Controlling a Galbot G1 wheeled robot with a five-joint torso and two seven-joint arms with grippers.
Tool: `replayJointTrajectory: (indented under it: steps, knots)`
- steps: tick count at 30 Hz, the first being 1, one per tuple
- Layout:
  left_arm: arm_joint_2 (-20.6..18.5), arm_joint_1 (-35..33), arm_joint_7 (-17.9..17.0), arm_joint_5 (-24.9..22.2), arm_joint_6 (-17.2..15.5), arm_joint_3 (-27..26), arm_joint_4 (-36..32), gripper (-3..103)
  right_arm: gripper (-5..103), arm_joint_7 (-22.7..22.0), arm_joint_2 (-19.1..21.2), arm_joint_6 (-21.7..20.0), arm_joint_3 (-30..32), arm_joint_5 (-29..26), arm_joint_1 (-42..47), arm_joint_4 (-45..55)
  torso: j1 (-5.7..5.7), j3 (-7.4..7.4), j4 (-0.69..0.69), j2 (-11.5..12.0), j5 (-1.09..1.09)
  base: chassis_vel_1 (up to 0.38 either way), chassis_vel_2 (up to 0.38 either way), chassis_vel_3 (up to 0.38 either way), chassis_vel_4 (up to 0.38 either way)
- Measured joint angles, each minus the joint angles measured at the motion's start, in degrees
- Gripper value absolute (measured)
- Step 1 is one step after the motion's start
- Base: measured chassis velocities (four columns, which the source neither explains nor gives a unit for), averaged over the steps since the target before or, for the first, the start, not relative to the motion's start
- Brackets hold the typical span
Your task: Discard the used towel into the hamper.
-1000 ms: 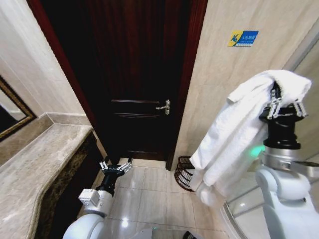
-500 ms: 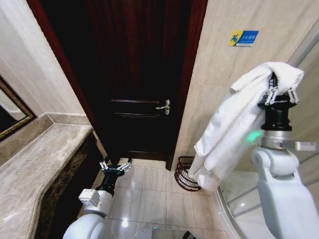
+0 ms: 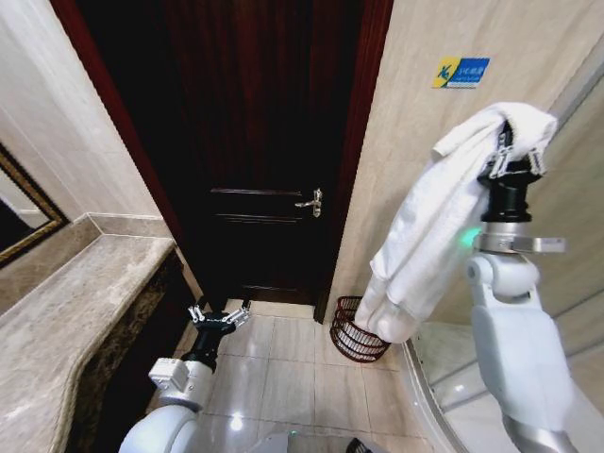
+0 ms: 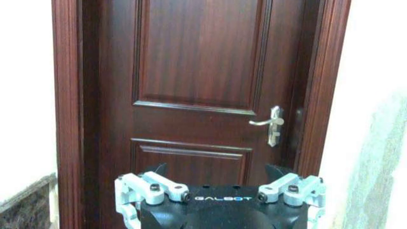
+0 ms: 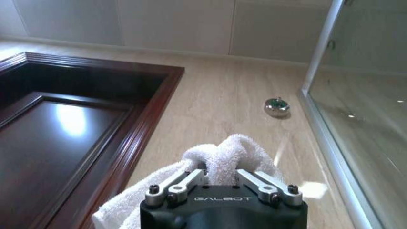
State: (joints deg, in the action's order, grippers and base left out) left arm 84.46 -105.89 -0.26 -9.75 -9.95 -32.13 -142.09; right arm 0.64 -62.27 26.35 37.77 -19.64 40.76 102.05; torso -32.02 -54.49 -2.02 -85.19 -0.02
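Note:
A white towel [image 3: 434,226] hangs in a long fold from my right gripper [image 3: 514,151], which is raised high at the right and shut on the towel's top [image 5: 226,157]. The towel's lower end hangs just above and in front of the hamper [image 3: 354,332], a small dark reddish-brown wire basket on the floor by the door frame; its right side is hidden by the towel. My left gripper [image 3: 219,316] stays low at the left, open and holding nothing, facing the door [image 4: 203,95].
A dark wooden door [image 3: 255,151] with a silver handle [image 3: 311,201] stands ahead. A marble counter [image 3: 66,321] runs along the left. A glass shower screen [image 3: 576,236] and its curved base lie at the right. Tiled floor [image 3: 274,368] lies between.
My right arm has carried the towel away from the camera, toward the wall. The towel's lower end now hangs over the hamper. The left arm has not moved.

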Motion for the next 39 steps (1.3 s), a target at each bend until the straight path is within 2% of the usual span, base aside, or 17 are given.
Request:
replayJointTrajectory:
  steps: [13, 30, 39]
  knots:
    - [0.0, 0.0, 0.0, 0.0, 0.0, 0.0, 0.0, 100, 9, 1.9, -1.9, 3.7, -0.7, 1.3, -4.2, -8.9, 0.0, 0.0, 0.01, 0.0, 0.02, 0.0, 0.0, 0.0, 0.0]
    - [0.0, 0.0, 0.0, 0.0, 0.0, 0.0, 0.0, 100, 9, 2.9, -3.6, 5.8, -0.9, 2.5, -4.4, -12.7, 0.01, 0.0, 0.01, 0.0, 0.01, 0.0, 0.0, 0.0, 0.0]
    - [0.0, 0.0, 0.0, 0.0, 0.0, 0.0, 0.0, 100, 9, 5.1, -4.5, 8.4, -0.9, 2.1, -3.7, -16.4, 0.01, 0.0, 0.01, 0.0, 0.02, 0.0, 0.0, 0.0, 0.0]
